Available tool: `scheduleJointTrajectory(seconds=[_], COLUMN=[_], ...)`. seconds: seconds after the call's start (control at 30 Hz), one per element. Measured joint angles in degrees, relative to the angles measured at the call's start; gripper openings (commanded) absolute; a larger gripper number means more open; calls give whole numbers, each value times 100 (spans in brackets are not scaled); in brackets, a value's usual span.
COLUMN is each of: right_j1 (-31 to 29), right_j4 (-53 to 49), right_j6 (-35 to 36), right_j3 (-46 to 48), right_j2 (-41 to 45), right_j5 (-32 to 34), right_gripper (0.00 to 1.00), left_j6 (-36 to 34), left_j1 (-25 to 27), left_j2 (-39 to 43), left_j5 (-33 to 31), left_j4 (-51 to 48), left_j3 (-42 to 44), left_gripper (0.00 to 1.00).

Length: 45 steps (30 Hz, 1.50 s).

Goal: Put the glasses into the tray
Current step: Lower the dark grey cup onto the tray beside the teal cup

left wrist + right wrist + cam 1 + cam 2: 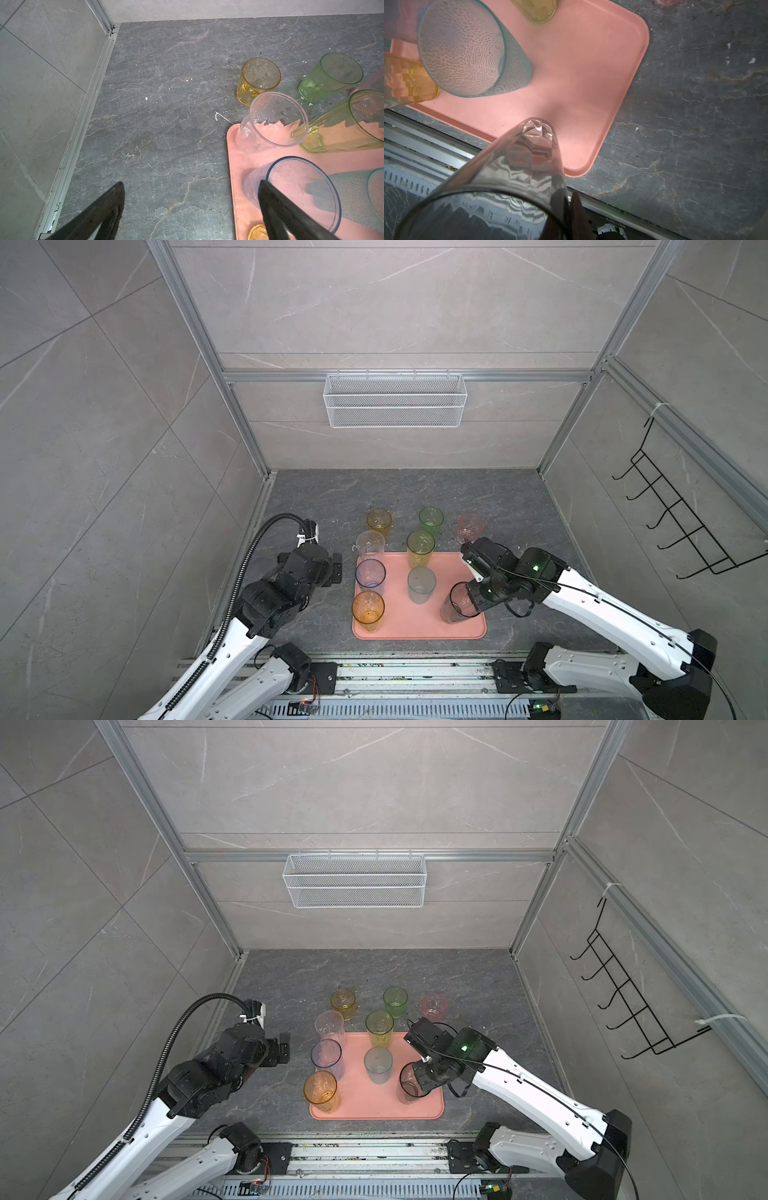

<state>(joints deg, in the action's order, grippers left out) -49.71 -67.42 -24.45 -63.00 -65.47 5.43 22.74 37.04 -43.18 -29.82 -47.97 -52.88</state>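
The salmon-pink tray (415, 626) (374, 1106) lies at the table's front middle. On it stand a clear tall glass (370, 545), a tall green one (420, 549), a blue one (370, 572), a tall amber one (368, 610) and a teal-grey one (421, 584). Behind the tray, on the table, stand short amber (379, 522), green (431, 520) and pink (471, 526) glasses. My right gripper (569, 207) is shut on the rim of the smoky black glass (529, 166) (455, 608), whose base is over the tray's front right corner. My left gripper (191, 182) hangs open left of the tray.
A white wire-mesh basket (395, 400) hangs on the back wall and a black hook rack (681, 506) on the right wall. The left wall and its metal rail (83, 128) run close beside the left arm. A metal rail (415, 672) borders the front.
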Motion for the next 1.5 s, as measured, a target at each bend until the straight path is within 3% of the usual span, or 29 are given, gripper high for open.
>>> scheduleJointTrajectory(seconds=[0.53,1.5], right_j1=[-979,-1451], right_j4=[564,929], right_j6=[-328,-560], right_j3=[87,-24], right_j2=[-560,-1294], right_j5=[129,380], right_gripper=[0,0], left_j6=[0,0], left_j1=[0,0], left_j2=[-79,-105], left_j5=[-2,0], left_j4=[2,2], left_j3=[0,0], left_gripper=[100,100])
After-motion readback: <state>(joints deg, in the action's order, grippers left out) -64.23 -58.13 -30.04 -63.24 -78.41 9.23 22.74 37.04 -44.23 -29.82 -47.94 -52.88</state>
